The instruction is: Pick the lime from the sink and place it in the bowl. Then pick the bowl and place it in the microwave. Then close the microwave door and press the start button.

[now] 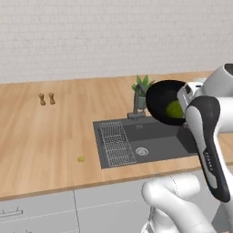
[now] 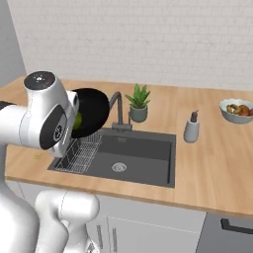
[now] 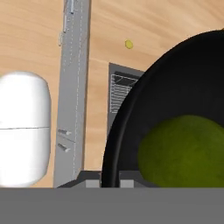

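Fingers (image 3: pixel 109 180) are seen clamped on the rim of the bowl (image 3: pixel 175 100), one tip on each side of the black wall at the bottom of the hand view. The lime (image 3: pixel 186 151) is carried inside the bowl, resting against the lower wall near the grip. In the left base view the bowl (image 1: pixel 161 101) is held aloft and tipped, with its mouth turned partly sideways, above the right end of the sink (image 1: pixel 150 141); the lime (image 1: pixel 174 109) is lodged at the low side. Below, the wire rack (image 1: pixel 116 144) and the drain (image 1: pixel 142 151) are seen in the basin. A small yellow-green bit (image 1: pixel 81 159) is left on the tabletop (image 1: pixel 45 136) to the left of the sink. Farther back a potted plant (image 2: pixel 139 104) stands behind the faucet (image 2: pixel 117 106), a soap bottle (image 2: pixel 191 129) sits to the right, and a pale bowl of fruit (image 2: pixel 237 109) is set well apart.

Risk is judged to lie in the tilt: if the bowl is rolled further during the swing, the lime could be spilled into the sink. A thin rim pinch could also be lost under a sharp turn.
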